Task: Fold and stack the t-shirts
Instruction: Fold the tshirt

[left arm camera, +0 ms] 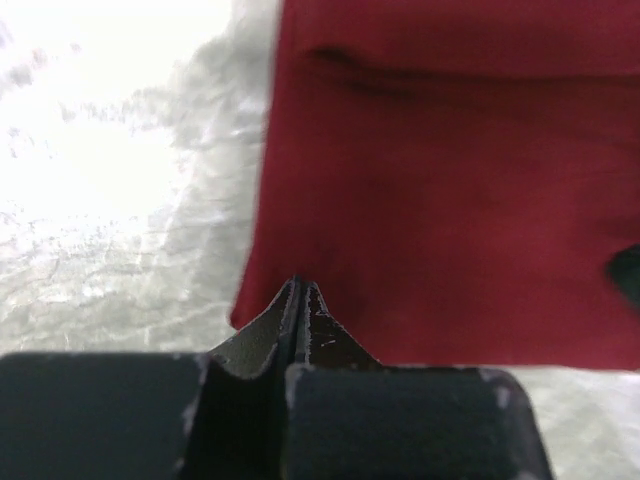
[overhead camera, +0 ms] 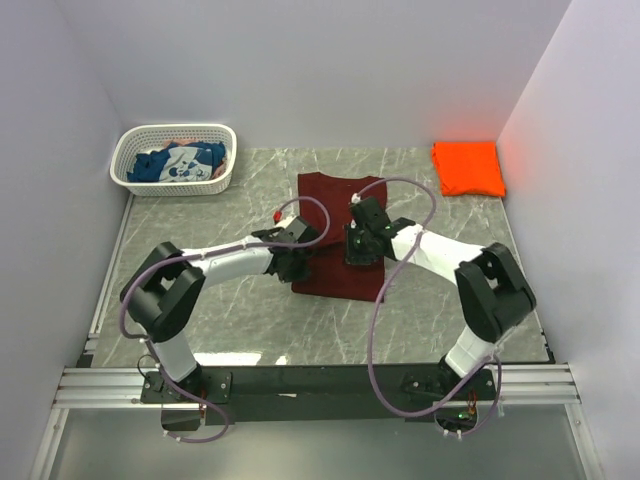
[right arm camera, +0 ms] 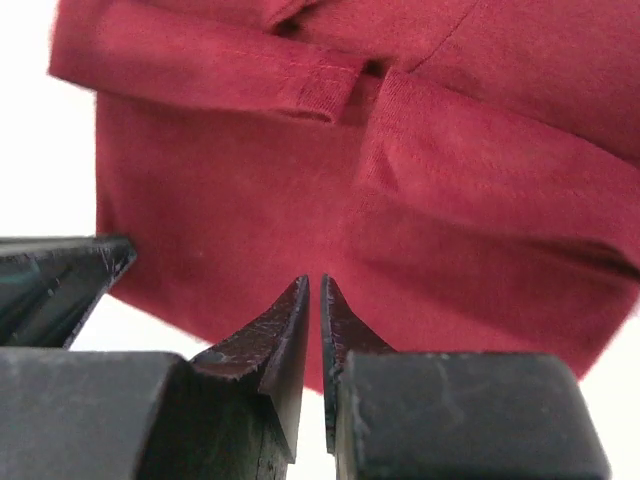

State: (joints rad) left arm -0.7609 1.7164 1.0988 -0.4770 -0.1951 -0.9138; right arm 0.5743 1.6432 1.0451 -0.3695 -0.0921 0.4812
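Far left, the basket [overhead camera: 125,165] holds the blue shirt [overhead camera: 180,163], crumpled and not yet folded. The left gripper [overhead camera: 297,265] sits at the near-left corner of the maroon shirt [overhead camera: 335,200]. In the wrist view its jaws are clenched tight, tips right at the cloth's edge; whether they pinch any cloth, I cannot tell. The maroon shirt lies flat mid-surface [overhead camera: 250,320] as a narrow strip, sleeves turned in across the body. The right gripper [overhead camera: 360,250] hovers over the strip's middle, jaws a thin slit apart with nothing seen between them. Far right, the orange shirt [overhead camera: 468,168] lies folded in a neat square, well apart from the rest.

The step in hand looks like the maroon shirt's end-over-end fold. The next move likely calls for a firm pinch on both near corners, then lifting them evenly and carrying the hem toward the collar without dragging the cloth askew.
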